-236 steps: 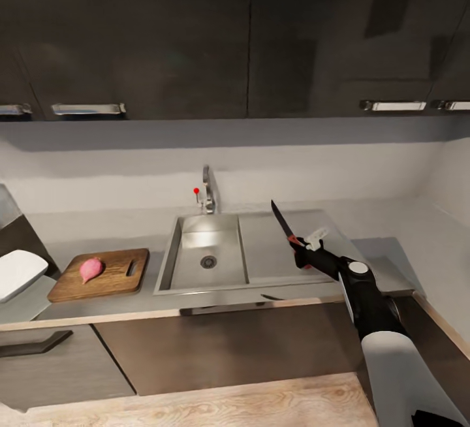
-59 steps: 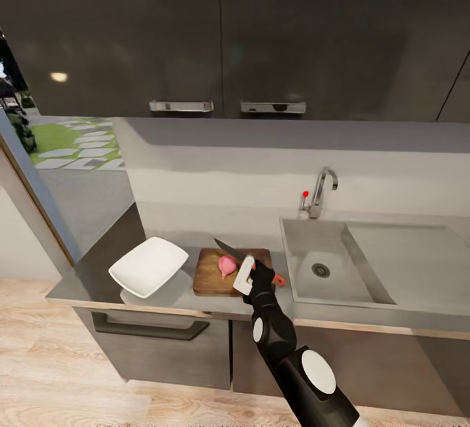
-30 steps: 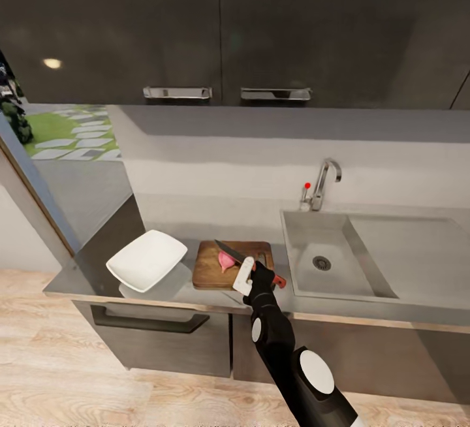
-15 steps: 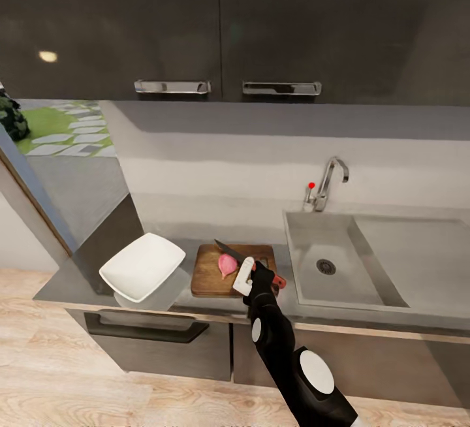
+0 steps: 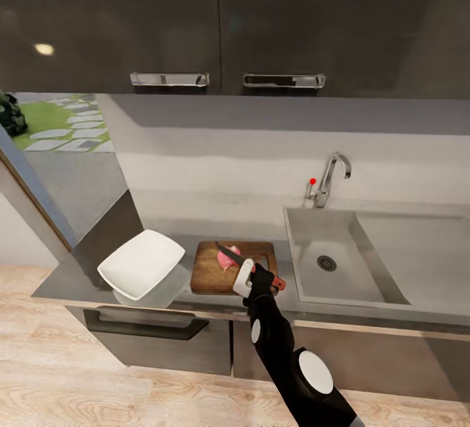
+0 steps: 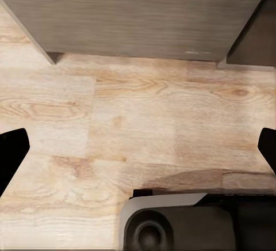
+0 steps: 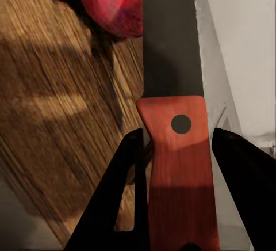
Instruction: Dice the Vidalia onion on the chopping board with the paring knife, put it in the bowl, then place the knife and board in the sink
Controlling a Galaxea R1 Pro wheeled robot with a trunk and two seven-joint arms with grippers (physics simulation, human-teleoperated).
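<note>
The paring knife (image 5: 246,264) is gripped by its red handle in the right pincer (image 5: 256,281), whose two dark fingers (image 7: 129,176) are seen closed on either side of that handle in the right wrist view, with the dark blade (image 7: 171,38) running forward from them. In the head view the blade is laid across the pink Vidalia onion (image 5: 227,256), which sits on the brown chopping board (image 5: 210,271); whether the edge has bitten in cannot be told, though the onion's outline looks partly split at the blade. The board lies on the grey bench (image 5: 78,277) between the white rounded-square bowl (image 5: 141,263) and the steel sink (image 5: 339,264), just beside the sink's rim. The left pincer (image 6: 138,147) is pointed down at the wood floor (image 6: 144,118), its dark fingertips (image 6: 12,153) set wide apart with nothing between them. The onion is judged light, rounded and smooth-skinned, so it may roll or skid under a slanted cut; pressure is best brought straight down through its middle. The knife is small, stiff and light, and is best held well up the handle near the blade, as it appears to be held here. The board is rigid and flat and would be best taken at the slot-shaped handle hole (image 5: 264,264). The bowl looks hard and probably brittle, and rests on the bench.
</note>
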